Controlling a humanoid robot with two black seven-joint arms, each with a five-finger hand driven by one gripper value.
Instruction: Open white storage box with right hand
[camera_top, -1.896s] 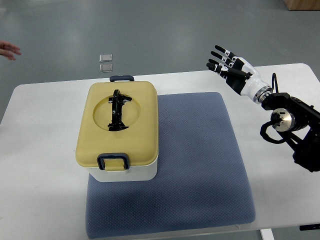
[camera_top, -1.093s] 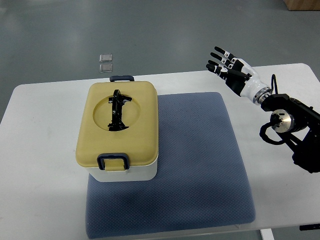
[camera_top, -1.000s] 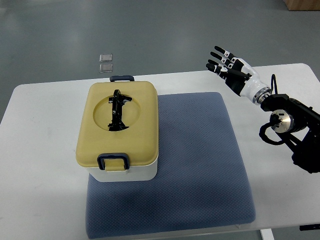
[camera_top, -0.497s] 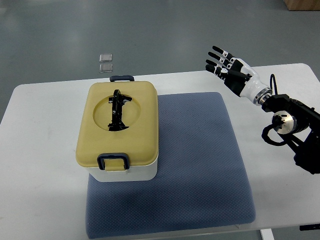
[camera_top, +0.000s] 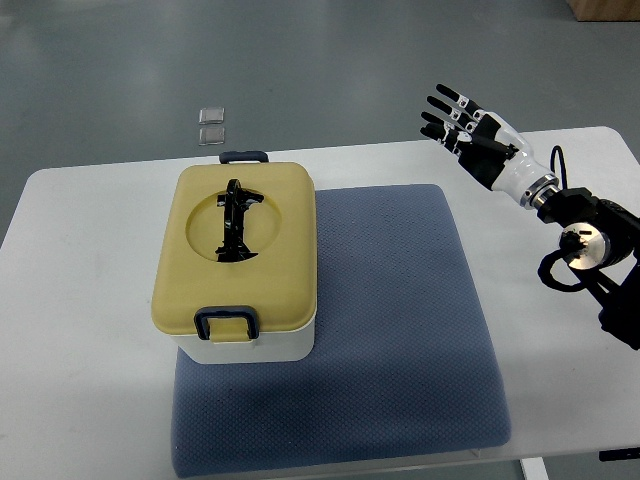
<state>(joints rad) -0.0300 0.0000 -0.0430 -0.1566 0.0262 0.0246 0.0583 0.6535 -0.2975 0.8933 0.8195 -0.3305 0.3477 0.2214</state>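
- Here: white storage box (camera_top: 238, 262), yellow lid (camera_top: 238, 247) shut, on the blue mat's (camera_top: 400, 330) left part.
- Well apart, at the table's (camera_top: 80, 300) far right edge: right hand (camera_top: 472, 137), fingers (camera_top: 445, 100) spread, holding nothing.

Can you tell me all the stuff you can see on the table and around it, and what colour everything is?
storage box: 1, white body, on the left part of the mat
lid: 1, yellow, closed on the box
handle: 1, black, in the lid's round dip
latches: 2, dark blue, near and far ends of the lid
mat: 1, blue-grey, middle of the table
table: 1, white
small squares: 2, grey, on the floor beyond the table
floor: grey
right hand: 1, black and white, fingers spread, over the table's far right, holding nothing
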